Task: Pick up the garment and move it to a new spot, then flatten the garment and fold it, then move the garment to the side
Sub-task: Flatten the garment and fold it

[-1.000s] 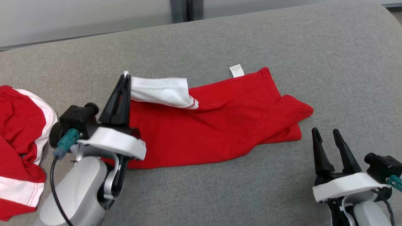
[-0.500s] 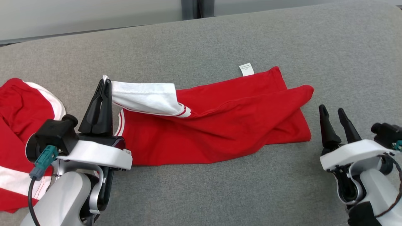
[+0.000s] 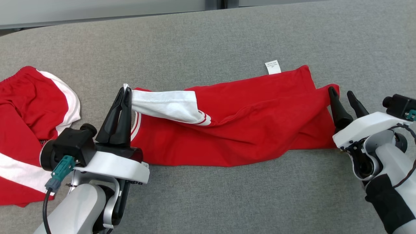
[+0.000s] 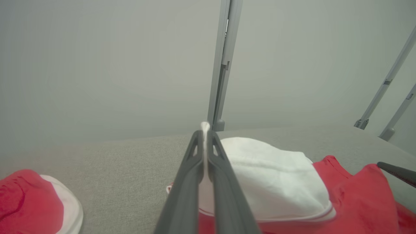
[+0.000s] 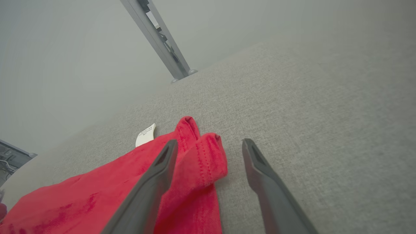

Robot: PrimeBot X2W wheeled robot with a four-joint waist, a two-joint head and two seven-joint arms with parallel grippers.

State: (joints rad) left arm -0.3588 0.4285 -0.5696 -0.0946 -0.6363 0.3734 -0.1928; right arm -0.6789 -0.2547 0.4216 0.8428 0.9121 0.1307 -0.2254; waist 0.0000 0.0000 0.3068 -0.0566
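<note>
Head view: left gripper clenched on the garment by its white hem, raised off the grey cushion; right gripper spread at the opposite red corner. Left wrist view: hem pinched between the jaws. Right wrist view: corner between the jaws, seemingly untouched. Step: flattening; next, close there and pull taut.

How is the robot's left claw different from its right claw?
The left gripper is shut, pinching the garment's white cuff; the right gripper is open, gripping nothing. The left gripper sits at one end; the right gripper straddles the red corner opposite. Both have long dark fingers.
</note>
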